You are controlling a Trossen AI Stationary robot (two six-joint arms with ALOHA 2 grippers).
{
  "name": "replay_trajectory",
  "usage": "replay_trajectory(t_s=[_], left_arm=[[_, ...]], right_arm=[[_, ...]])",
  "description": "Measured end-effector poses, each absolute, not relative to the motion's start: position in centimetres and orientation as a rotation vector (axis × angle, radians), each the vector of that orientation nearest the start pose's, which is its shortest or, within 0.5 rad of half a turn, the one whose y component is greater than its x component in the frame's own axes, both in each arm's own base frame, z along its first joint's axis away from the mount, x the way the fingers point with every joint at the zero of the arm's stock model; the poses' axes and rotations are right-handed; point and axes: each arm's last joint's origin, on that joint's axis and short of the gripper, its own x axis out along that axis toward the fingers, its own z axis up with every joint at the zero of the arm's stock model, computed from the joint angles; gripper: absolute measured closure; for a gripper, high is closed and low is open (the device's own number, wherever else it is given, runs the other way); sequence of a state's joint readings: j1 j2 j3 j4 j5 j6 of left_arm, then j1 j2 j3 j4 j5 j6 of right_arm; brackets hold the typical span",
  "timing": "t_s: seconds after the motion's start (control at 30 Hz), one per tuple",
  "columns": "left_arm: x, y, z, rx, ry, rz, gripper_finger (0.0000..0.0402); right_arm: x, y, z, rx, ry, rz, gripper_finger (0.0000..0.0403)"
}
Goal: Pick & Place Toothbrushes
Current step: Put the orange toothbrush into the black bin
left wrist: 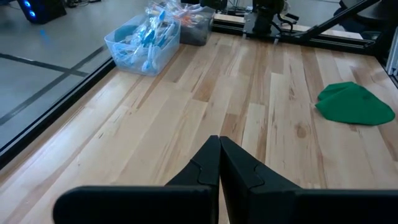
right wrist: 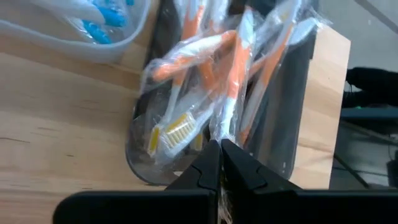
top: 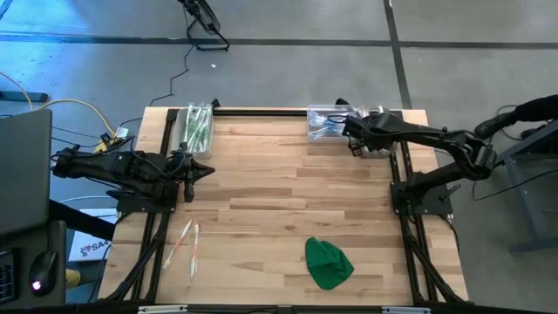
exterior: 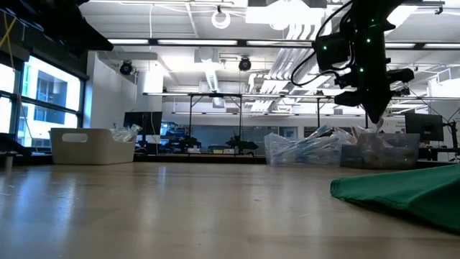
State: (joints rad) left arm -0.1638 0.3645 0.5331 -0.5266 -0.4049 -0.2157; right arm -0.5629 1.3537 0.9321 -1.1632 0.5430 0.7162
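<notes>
Risk — the right gripper point(right wrist: 219, 144) has pinched only the crinkly clear wrapper of an orange-handled wrapped toothbrush point(right wrist: 231, 87); film could slip or tear on lifting, or drag neighbouring packets out of the dark plastic bin point(right wrist: 281, 134) at the worktop's point(top: 288, 201) far right corner. Jaws there closed tight on that wrapper. Left gripper point(left wrist: 219, 163) waits over bare wood at the left side — jaws fully shut, empty. Two loose pale toothbrushes point(top: 185, 242) lie near the front left.
</notes>
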Motion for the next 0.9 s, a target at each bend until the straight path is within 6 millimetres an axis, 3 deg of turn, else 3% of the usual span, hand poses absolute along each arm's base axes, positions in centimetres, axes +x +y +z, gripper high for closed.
replay_trajectory(t_s=[0.23, 0.57, 0.9], left_arm=[[9.4, -0.4, 26.5, -0.112, 0.317, 0.274, 0.0402], [9.4, -0.4, 26.5, -0.112, 0.317, 0.274, 0.0402], [9.4, -0.4, 26.5, -0.111, 0.317, 0.274, 0.0402]], right_arm=[[17.4, -12.7, 22.3, 0.475, 1.249, -1.364, 0.0383], [17.4, -12.9, 22.4, 0.421, 1.231, -1.398, 0.0271], [17.8, -12.9, 23.5, 0.382, 1.248, -1.351, 0.0261]])
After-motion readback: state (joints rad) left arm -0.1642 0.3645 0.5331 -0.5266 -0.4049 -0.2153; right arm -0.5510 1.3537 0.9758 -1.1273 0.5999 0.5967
